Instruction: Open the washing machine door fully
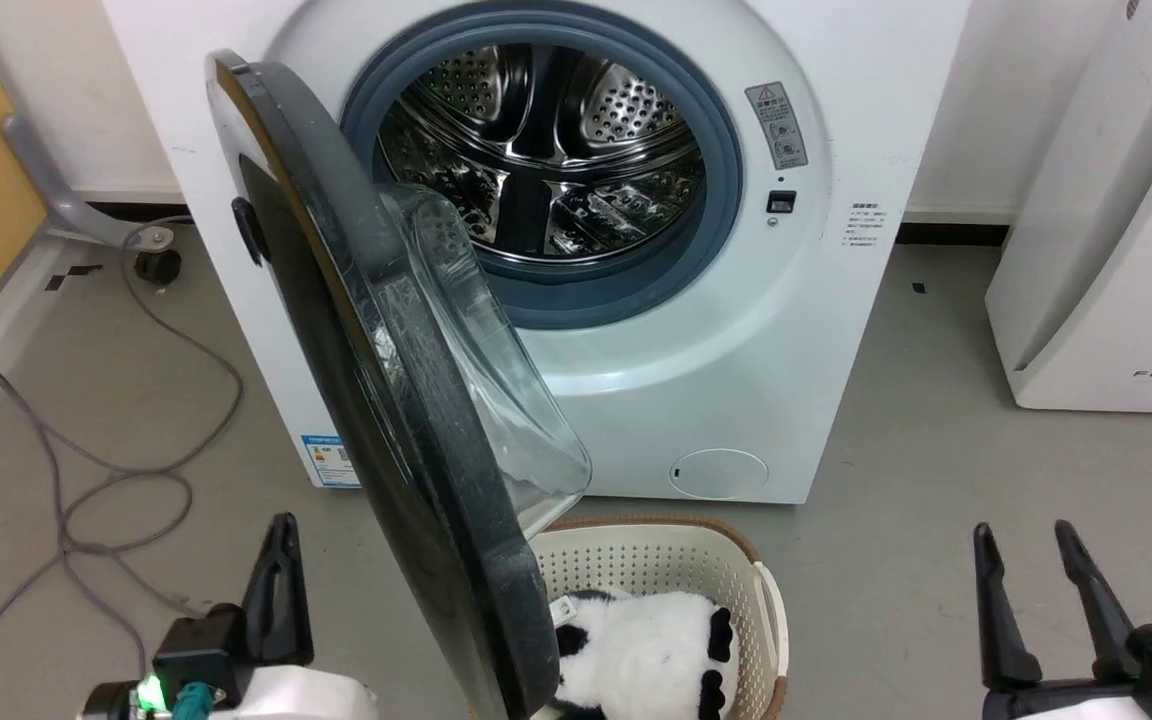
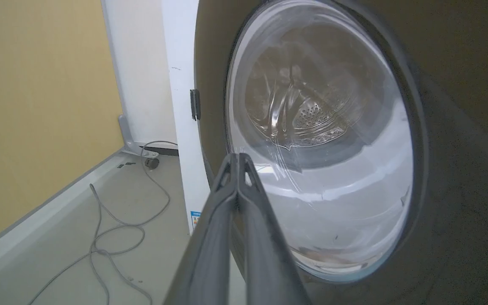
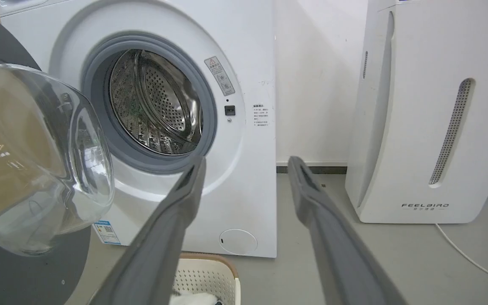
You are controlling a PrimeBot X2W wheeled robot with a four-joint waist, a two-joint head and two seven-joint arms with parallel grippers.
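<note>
washing machine door (image 1: pixel 336 350) standing edge-on across the middle, basket (image 1: pixel 636 565) under its lip, open floor (image 1: pixel 896 520) to the right

The brand name FEELBIRD stands in dark letters low on the front of the white appliance (image 3: pixel 396 127), above a line of smaller print too fine to read. On the washing machine (image 1: pixel 696 400), a grey warning sticker (image 1: pixel 782 125) with a triangle sign sits right of the drum opening, and a few printed lines (image 1: pixel 866 225) stand further right, their words illegible. A blue label (image 1: pixel 333 462) at the machine's lower left corner is likewise too small to read.
</note>
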